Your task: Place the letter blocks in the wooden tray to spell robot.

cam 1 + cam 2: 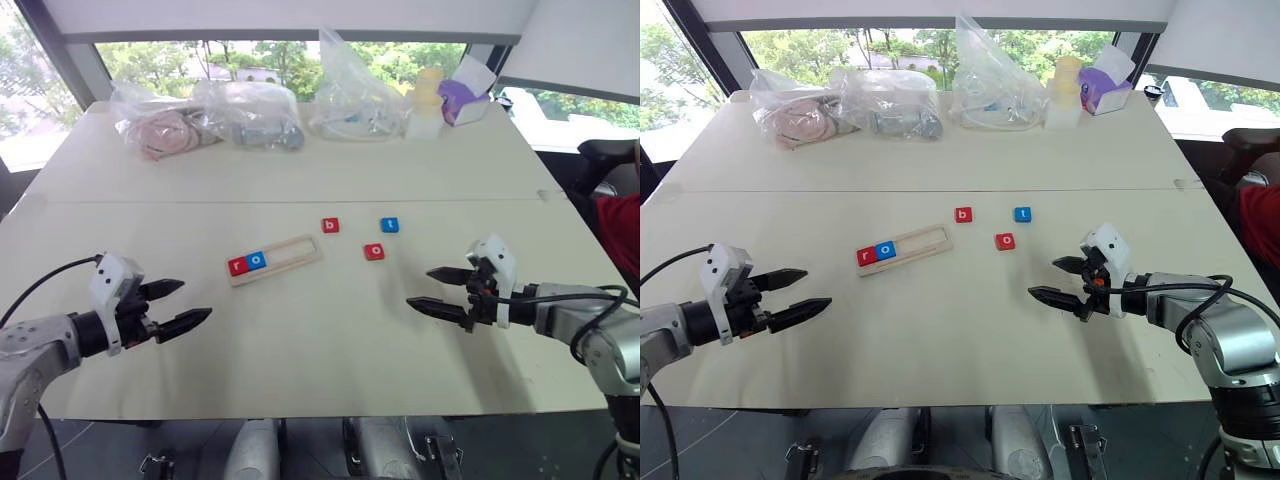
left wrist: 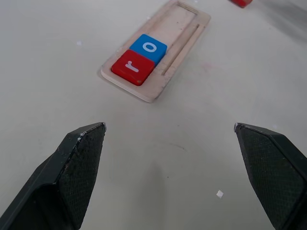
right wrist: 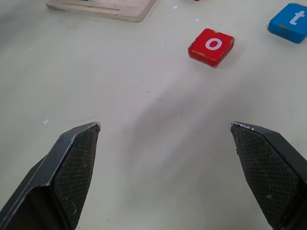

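The wooden tray (image 1: pixel 300 250) lies angled at the table's middle, with a red r block (image 1: pixel 238 266) and a blue o block (image 1: pixel 256 260) side by side at its left end. To its right on the table lie a red b block (image 1: pixel 330 225), a blue t block (image 1: pixel 389 225) and a red o block (image 1: pixel 374 251). My left gripper (image 1: pixel 185 305) hovers open to the left of the tray, nothing between its fingers. Over on the other side my right gripper (image 1: pixel 432 288) is open and empty, below and right of the red o block (image 3: pixel 211 46).
Several clear plastic bags (image 1: pixel 250 115) with items line the table's far edge, beside a yellow-white container (image 1: pixel 426 100) and a purple and white box (image 1: pixel 464 98). A seam (image 1: pixel 300 200) runs across the tabletop. A person's red sleeve (image 1: pixel 625 235) shows at the right edge.
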Controlling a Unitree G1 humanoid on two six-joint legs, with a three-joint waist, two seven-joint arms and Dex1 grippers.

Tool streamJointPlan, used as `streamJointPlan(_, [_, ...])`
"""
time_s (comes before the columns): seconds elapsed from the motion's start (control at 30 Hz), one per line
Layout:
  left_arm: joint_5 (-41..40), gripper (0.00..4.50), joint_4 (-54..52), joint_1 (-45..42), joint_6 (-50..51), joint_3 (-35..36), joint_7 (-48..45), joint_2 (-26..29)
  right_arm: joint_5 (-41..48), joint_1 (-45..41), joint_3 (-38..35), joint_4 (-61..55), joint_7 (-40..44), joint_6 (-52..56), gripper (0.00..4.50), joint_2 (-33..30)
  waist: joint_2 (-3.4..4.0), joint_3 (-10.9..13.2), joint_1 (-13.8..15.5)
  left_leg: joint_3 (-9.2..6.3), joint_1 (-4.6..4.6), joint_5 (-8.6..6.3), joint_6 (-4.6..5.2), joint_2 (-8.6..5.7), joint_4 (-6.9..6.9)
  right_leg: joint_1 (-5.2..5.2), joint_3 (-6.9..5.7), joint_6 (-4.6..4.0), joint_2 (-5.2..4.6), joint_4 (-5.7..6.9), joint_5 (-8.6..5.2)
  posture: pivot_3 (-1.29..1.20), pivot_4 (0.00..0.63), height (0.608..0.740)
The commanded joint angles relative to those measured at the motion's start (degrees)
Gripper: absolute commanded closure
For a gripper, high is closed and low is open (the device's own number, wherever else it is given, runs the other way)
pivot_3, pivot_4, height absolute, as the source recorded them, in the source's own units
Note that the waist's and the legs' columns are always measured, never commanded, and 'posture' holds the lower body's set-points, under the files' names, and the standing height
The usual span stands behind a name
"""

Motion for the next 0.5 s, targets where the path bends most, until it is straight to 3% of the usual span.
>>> streamJointPlan(0.03, [-1.3, 0.00, -1.0, -0.7, -0.2, 2.5, 0.6, 0.2, -0.1, -1.1, -0.2, -0.2, 0.3, -1.0, 0.01, 0.5, 0.00, 0.0, 0.0, 0.00, 0.00, 0.00, 0.00, 0.00, 0.00, 0.00, 0.00, 0.00, 0.00, 0.00, 0.00, 0.00, 0.150, 0.735])
streamJointPlan(0.3, [0.5, 0.00, 0.2, -1.5, -1.0, 1.5, 1.5, 1.1, -0.2, -0.4, -0.3, -0.9, -0.3, -0.7, 0.01, 1.1, 0.00, 0.0, 0.0, 0.00, 0.01, 0.00, 0.00, 0.00, 0.00, 0.00, 0.00, 0.03, 0.03, 0.00, 0.02, 0.00, 0.150, 0.735])
streamJointPlan(0.5, [2.1, 0.00, 1.5, -2.5, 0.2, -0.1, -0.2, 4.9, -0.2, -0.3, -0.3, -1.4, -0.8, -0.3, 0.01, 1.0, 0.00, 0.0, 0.0, 0.01, 0.01, 0.00, 0.00, 0.00, 0.00, 0.00, 0.00, 0.01, 0.04, 0.00, 0.01, 0.00, 0.150, 0.735])
